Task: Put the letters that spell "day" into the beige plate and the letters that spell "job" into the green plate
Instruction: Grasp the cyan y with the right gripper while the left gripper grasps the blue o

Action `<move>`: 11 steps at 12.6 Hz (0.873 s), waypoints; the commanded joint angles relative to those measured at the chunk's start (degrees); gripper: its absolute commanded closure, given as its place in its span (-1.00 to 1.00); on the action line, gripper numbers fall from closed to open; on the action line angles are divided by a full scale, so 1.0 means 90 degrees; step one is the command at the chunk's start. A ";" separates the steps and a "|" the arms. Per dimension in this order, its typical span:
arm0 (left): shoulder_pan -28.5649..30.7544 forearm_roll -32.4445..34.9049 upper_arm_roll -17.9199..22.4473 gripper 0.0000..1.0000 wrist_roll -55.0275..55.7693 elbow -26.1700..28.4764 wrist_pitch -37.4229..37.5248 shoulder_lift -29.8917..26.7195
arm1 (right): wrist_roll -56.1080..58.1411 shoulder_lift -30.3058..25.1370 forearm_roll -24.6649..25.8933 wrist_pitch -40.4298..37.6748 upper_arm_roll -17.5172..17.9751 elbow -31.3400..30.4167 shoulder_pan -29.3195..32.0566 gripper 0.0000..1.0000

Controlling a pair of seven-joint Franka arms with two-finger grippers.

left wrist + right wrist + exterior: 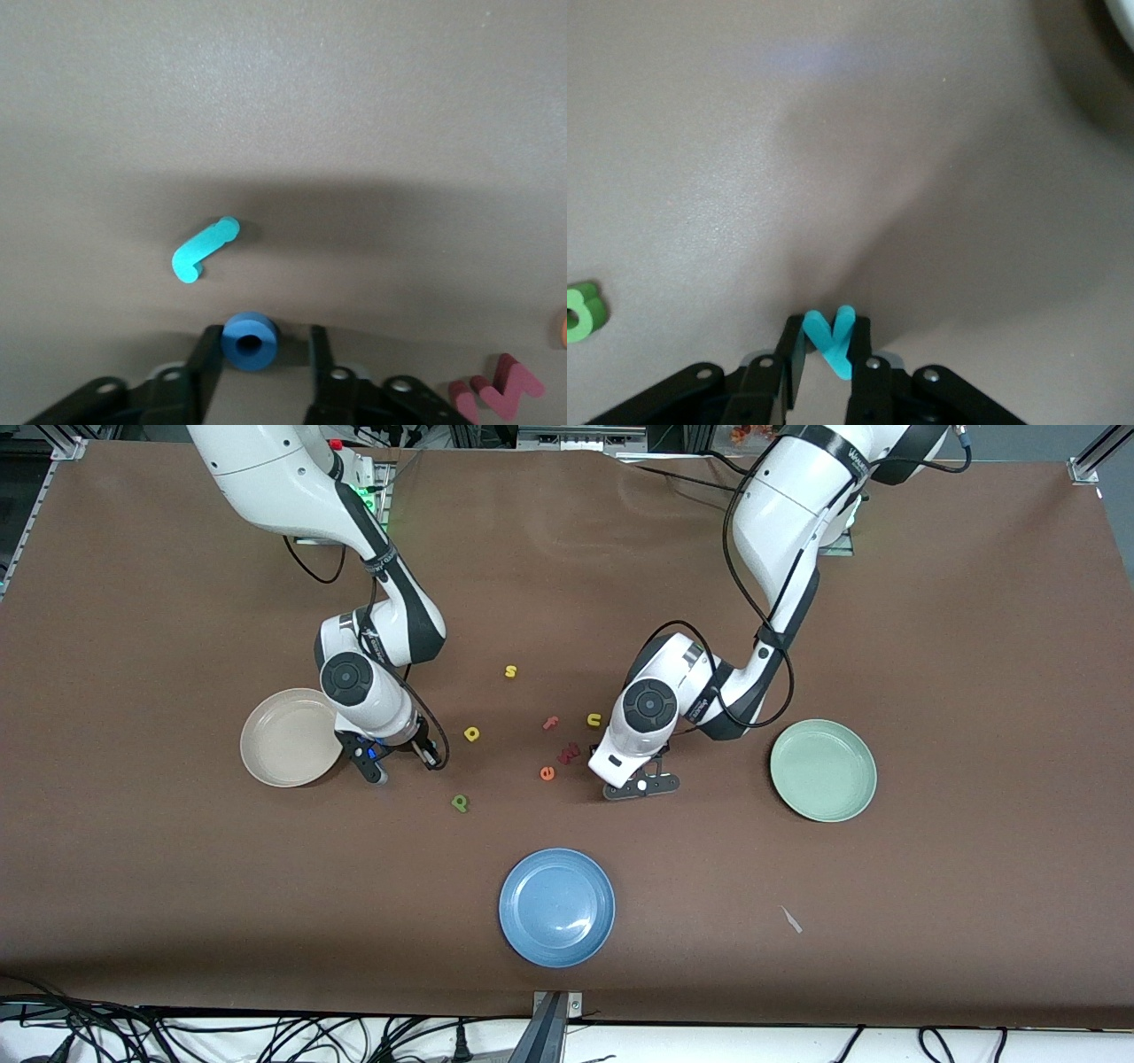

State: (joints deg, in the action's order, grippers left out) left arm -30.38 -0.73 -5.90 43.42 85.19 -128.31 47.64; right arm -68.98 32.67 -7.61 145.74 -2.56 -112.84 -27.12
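Teal y [830,341] pinched tight in right pincer [830,350], beige plate [288,737] next; left pincer [255,354] half-open, straddling blue o [250,341].

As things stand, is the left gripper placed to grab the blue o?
Probably yes. The left gripper is down at the table with the blue o between its fingers, and nothing blocks it; the teal j lies apart.
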 commanded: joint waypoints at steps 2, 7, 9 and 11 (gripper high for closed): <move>-0.0032 0.0150 0.0031 0.96 0.0068 -0.0022 0.0018 0.0029 | 0.0493 0.0169 0.0015 -0.0051 0.0031 0.0272 -0.0024 1.00; 0.0036 0.0150 0.0089 1.00 0.0058 -0.0110 0.0797 -0.0390 | 0.3029 -0.0796 0.0015 -0.2165 -0.0612 0.0418 -0.0005 1.00; 0.0065 0.0266 0.0187 1.00 -0.0078 -0.0100 0.1276 -0.0712 | 0.3852 -0.1147 0.0035 -0.2404 -0.0935 0.0176 -0.0005 1.00; 0.0133 0.0812 0.0217 1.00 -0.0390 -0.0100 0.1861 -0.1005 | 0.4555 -0.1412 0.0122 -0.2327 -0.1198 -0.0186 -0.0005 1.00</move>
State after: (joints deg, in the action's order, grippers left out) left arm -29.79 3.11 -4.21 42.32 83.23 -115.90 42.11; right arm -33.06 23.02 -7.38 124.18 -12.00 -110.04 -26.86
